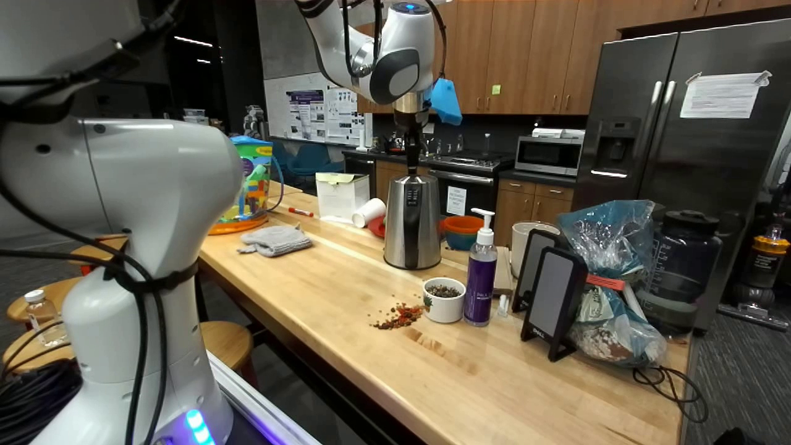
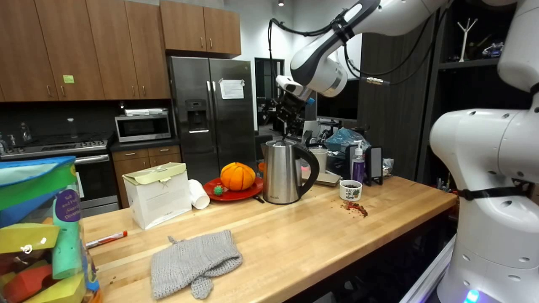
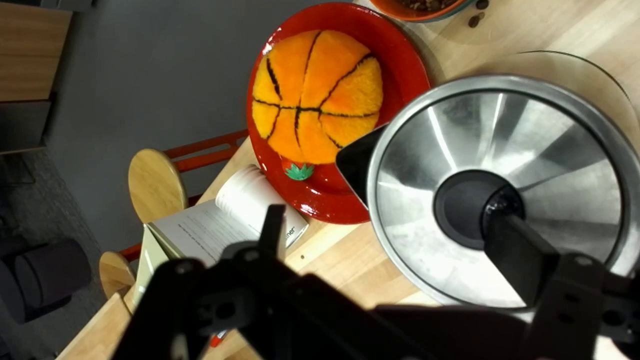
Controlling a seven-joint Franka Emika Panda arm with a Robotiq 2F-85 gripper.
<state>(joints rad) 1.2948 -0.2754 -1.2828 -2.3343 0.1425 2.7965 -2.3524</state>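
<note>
One claw [image 3: 388,212], parted wide, one kettle [image 2: 279,174] below, one plate [image 3: 341,204], two speakers [image 1: 552,298]

- White, rounded arm [image 1: 167,173] with dark grey trim [image 2: 321,57]
- Black cables [image 1: 143,327] held by a black strap [image 2: 488,193]
- Blue lights [image 1: 195,421] on the white base [image 1: 108,411]
- Silver wrist collar [image 2: 338,83]
- Black claw [image 3: 389,210] with round screws [image 3: 251,256]

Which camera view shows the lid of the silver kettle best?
The wrist view: it looks down on the lid, showing its round shape and black centre, partly behind one gripper finger. Both exterior views show the kettle side-on, leaving only a narrow strip of lid.
</note>
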